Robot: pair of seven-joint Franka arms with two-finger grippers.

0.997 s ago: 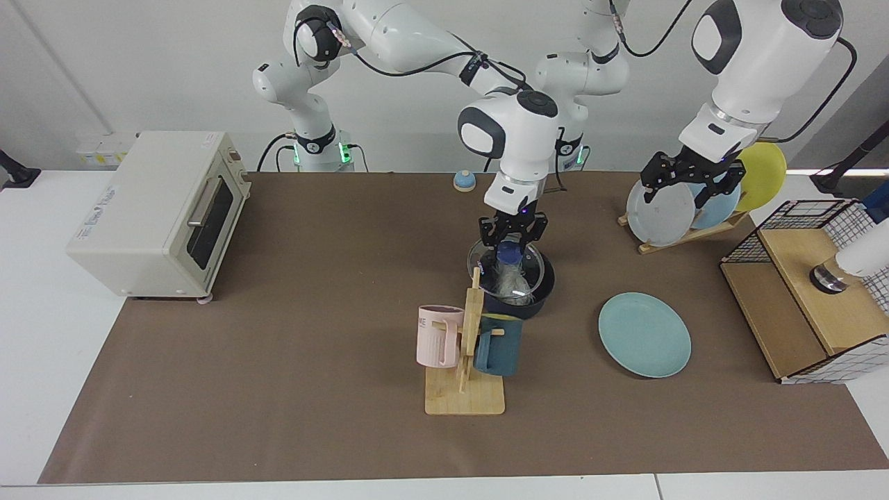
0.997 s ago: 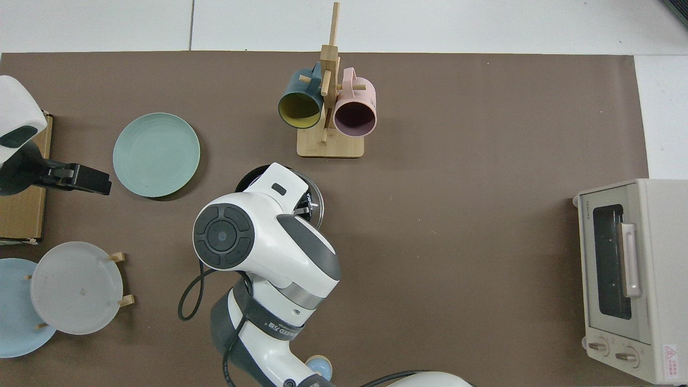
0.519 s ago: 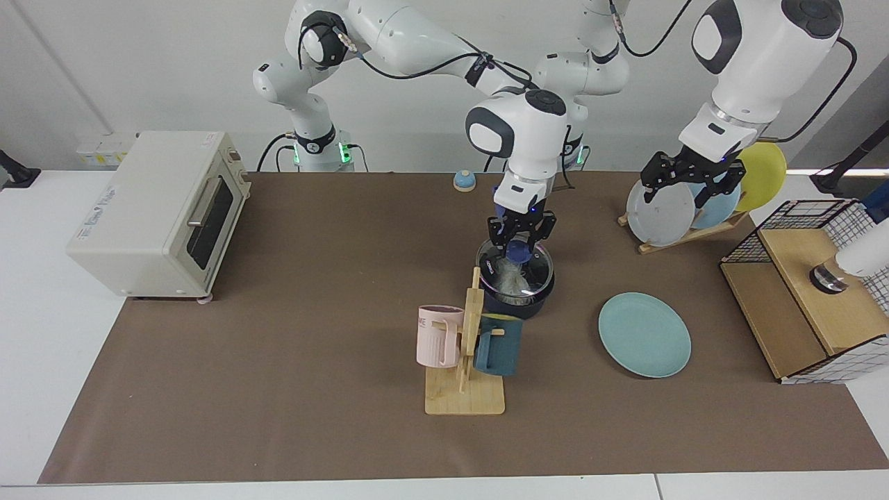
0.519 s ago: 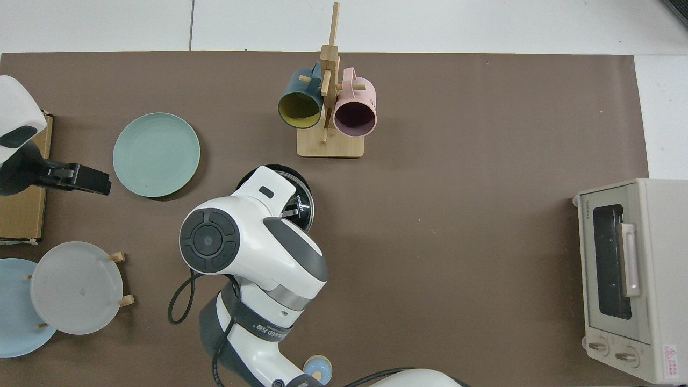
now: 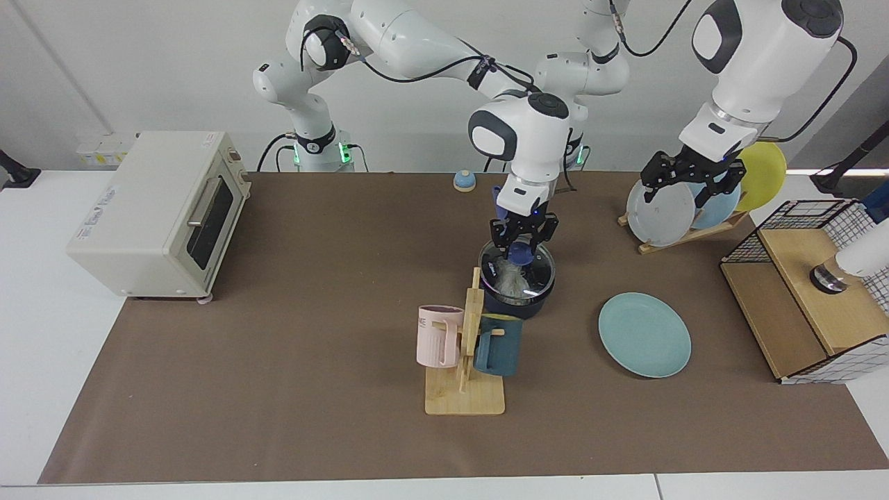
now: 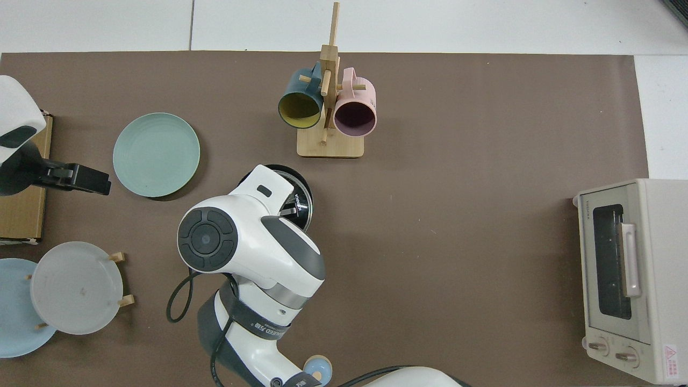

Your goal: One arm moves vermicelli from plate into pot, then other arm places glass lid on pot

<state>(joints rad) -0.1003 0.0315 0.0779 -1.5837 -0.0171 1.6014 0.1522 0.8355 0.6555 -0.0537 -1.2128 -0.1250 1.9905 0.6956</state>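
At the centre of the facing view the right gripper (image 5: 522, 242), black and two-fingered on a white jointed arm reaching in from the upper left, points straight down onto the blue knob of the round clear glass lid (image 5: 517, 272). Its fingers (image 5: 512, 240) sit on either side of that knob, clenched on it. The lid lies level on the rim of the small dark navy pot (image 5: 517, 300), and through the glass shows the whitish tangle of vermicelli (image 5: 512, 278) inside the pot. In the top view the arm's white wrist housing covers most of the pot, leaving only an arc of lid and rim (image 6: 306, 200) at its upper right edge.

The round light teal plate (image 5: 644, 335) lies flat and bare on the brown-covered tabletop (image 5: 278, 347), to the right of the pot and apart from it. Just in front of the pot stands a wooden mug rack (image 5: 465, 389) holding a pink mug (image 5: 437, 336) and a dark teal mug (image 5: 497, 345).

The left gripper (image 5: 691, 177) waits at the upper right of the facing view, in front of a wooden stand holding a grey plate (image 5: 660, 212); its fingers are spread and hold nothing. A cream toaster oven (image 5: 160, 212) sits at the left.
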